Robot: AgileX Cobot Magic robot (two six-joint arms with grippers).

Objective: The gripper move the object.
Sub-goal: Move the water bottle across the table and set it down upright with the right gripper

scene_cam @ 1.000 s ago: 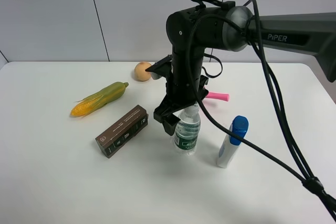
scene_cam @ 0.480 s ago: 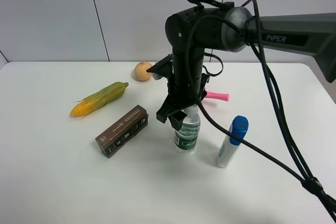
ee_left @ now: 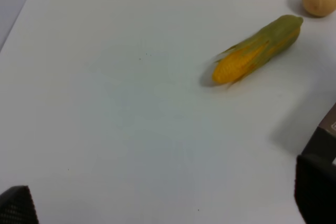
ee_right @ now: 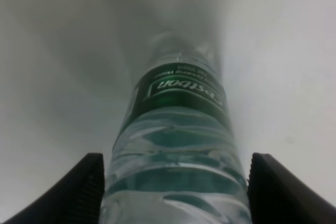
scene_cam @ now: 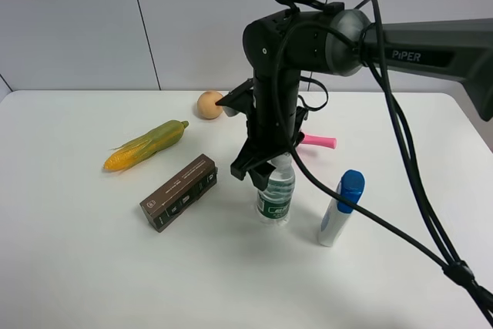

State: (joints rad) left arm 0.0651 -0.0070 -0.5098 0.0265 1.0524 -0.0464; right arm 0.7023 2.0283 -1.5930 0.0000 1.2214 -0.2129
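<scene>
The clear water bottle (scene_cam: 276,196) with a green label stands upright at the table's middle. My right gripper (scene_cam: 263,172), black jaws on the thick "PiPER" arm, comes down over the bottle's top and hides its cap. In the right wrist view the bottle (ee_right: 176,145) fills the gap between the two black fingers (ee_right: 79,190), which press on both its sides. I cannot tell whether the bottle's base touches the table. My left gripper (ee_left: 165,203) is open and empty over bare table, only its fingertips (ee_left: 16,207) showing; it is out of the exterior view.
A white bottle with blue cap (scene_cam: 341,207) stands just right of the water bottle. A brown box (scene_cam: 179,192) lies to its left, a corn cob (scene_cam: 146,146) farther left. A round orange fruit (scene_cam: 209,104) and a pink object (scene_cam: 320,142) lie behind the arm.
My right gripper closed on the bottle's top. In the last half second almost nothing moved.
</scene>
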